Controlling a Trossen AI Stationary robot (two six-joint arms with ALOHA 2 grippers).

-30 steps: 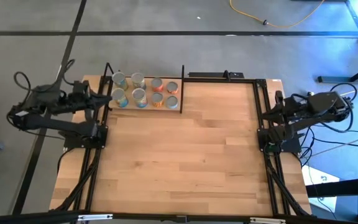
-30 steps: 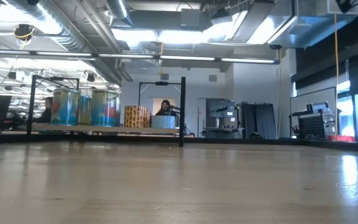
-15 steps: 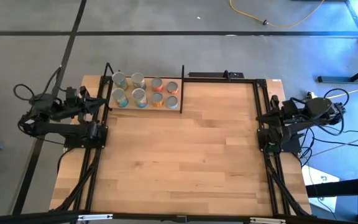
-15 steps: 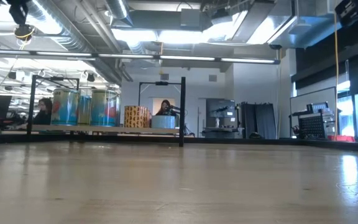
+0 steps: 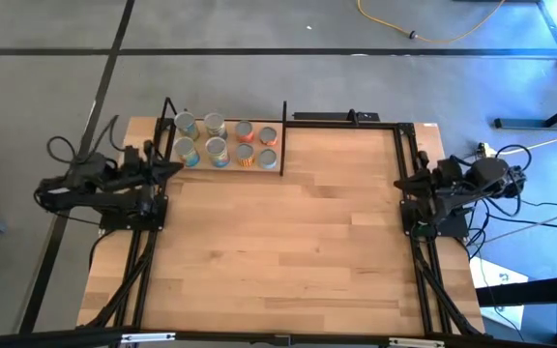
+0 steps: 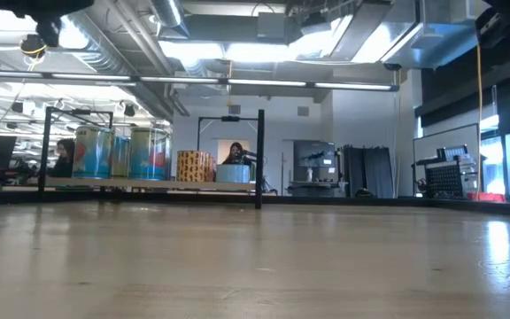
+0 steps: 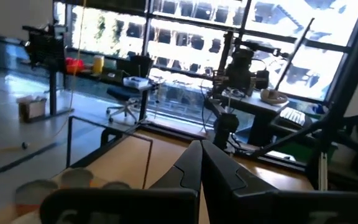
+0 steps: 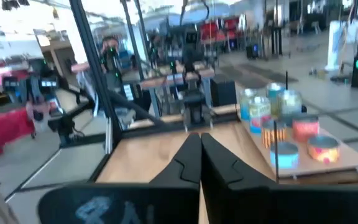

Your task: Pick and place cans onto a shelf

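Note:
Several cans (image 5: 222,141) with silver tops and blue, orange or tan labels stand upright in two rows on the shelf (image 5: 277,166), a light wooden board framed by black rods at the table's far left. They also show in the low view (image 6: 135,152) and the right wrist view (image 8: 284,124). My left gripper (image 5: 169,166) is shut and empty at the table's left edge, beside the shelf's near left corner. My right gripper (image 5: 406,181) is shut and empty at the table's right edge. Both fingertip pairs meet in the wrist views (image 7: 201,149) (image 8: 200,142).
Black rails (image 5: 409,208) run along the table's left and right edges, with the arm bases on them. The wooden tabletop (image 5: 288,251) stretches between the arms. A black upright post (image 6: 260,159) stands at the shelf's right end. People sit in the room beyond.
Both grippers have stayed over the table's side edges and sunk a little. My left gripper has swung round from pointing at the shelf and now sits a little nearer the table's near edge. My right arm has pulled in closer over the right rail.

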